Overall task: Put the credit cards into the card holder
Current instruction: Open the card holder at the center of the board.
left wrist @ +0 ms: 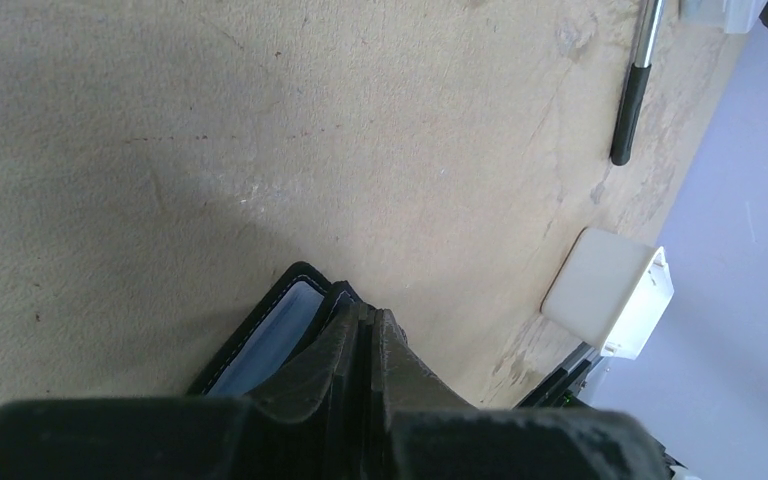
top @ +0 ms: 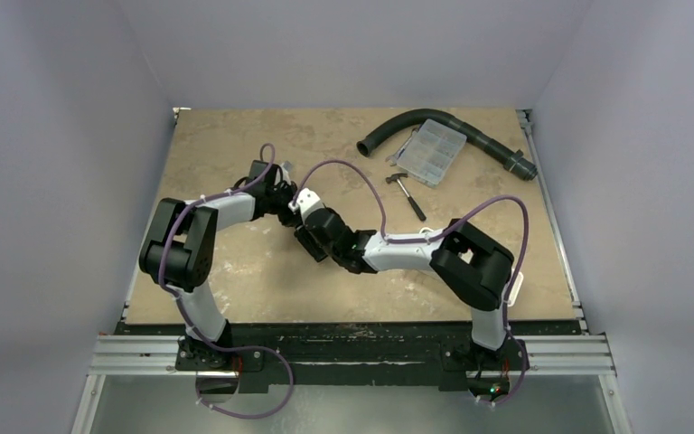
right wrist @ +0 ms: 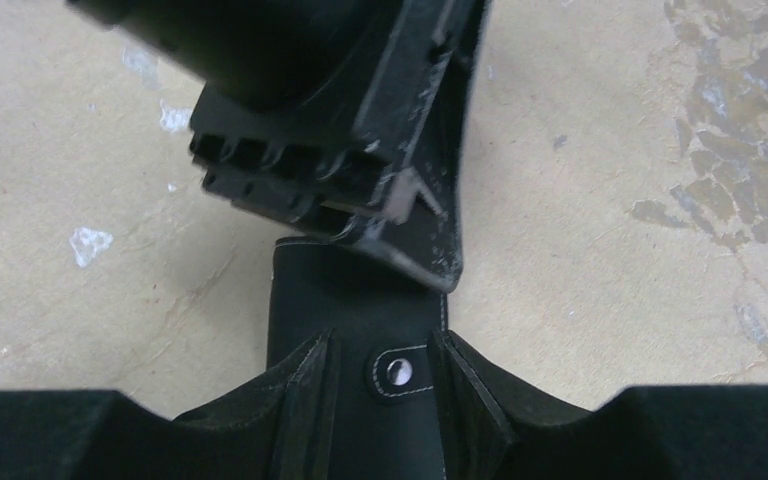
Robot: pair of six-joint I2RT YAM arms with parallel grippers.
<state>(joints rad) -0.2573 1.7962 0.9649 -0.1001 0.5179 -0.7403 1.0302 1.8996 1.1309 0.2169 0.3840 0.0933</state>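
The black card holder (right wrist: 355,300) is held up off the table, its small metal snap (right wrist: 398,372) facing up. In the left wrist view its pale blue-grey inside (left wrist: 270,340) shows beside my fingers. My left gripper (left wrist: 370,325) is shut on the holder's far edge; the right wrist view shows it (right wrist: 400,215) over that edge. My right gripper (right wrist: 380,350) is open, its fingers (right wrist: 310,385) set on either side of the snap strap, over the holder. In the top view both grippers meet mid-table, left (top: 287,206) and right (top: 303,221), partly hiding the holder. No credit cards show.
A white rectangular tray (left wrist: 610,290) sits near the front right edge, partly behind the right arm (top: 516,286). A hammer (top: 408,194), a clear compartment box (top: 427,152) and a black hose (top: 456,127) lie at the back right.
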